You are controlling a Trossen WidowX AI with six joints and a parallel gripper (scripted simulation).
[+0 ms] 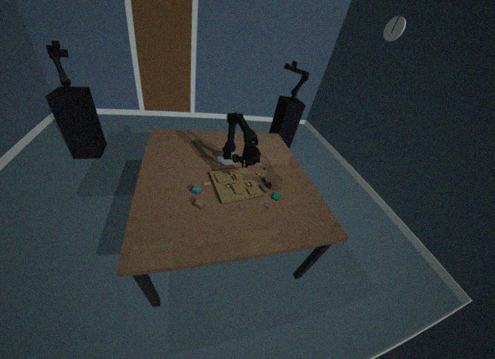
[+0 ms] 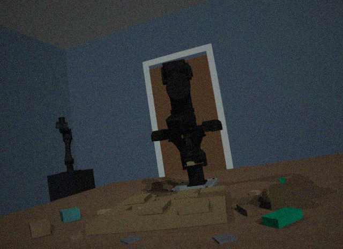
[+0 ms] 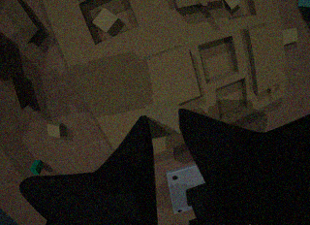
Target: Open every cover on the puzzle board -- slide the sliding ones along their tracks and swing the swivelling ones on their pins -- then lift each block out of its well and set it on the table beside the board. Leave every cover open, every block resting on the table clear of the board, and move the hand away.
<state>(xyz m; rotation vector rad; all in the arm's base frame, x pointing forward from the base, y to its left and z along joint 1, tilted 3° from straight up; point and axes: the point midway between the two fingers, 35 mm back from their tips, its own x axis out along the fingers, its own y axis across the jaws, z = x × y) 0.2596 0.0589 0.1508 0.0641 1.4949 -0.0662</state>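
The tan puzzle board (image 1: 227, 200) (image 2: 155, 227) lies mid-table. In the wrist view a flat cover (image 3: 171, 75) lies beside an uncovered, empty well (image 3: 218, 57). One pale block (image 3: 106, 19) sits in a square well and another (image 3: 232, 0) in a well at the top. A pale block (image 1: 206, 183) (image 2: 104, 211) (image 3: 291, 37) lies on the table left of the board in the top and exterior views; another (image 2: 254, 192) (image 3: 54, 130) lies right of it. My gripper (image 1: 244, 165) (image 2: 194, 166) (image 3: 163, 114) is shut on a small pale block (image 2: 193, 163), raised above the board's rear.
A teal block (image 1: 196, 189) (image 2: 69, 214) and a tan block (image 1: 199, 203) (image 2: 39, 228) lie left. A green block (image 1: 275, 196) (image 2: 282, 217) and brown pieces (image 2: 247, 210) stand right. Grey tiles (image 2: 132, 239) (image 2: 224, 237) lie in front. The arm's base plate (image 2: 211, 182) (image 3: 181, 186) is behind.
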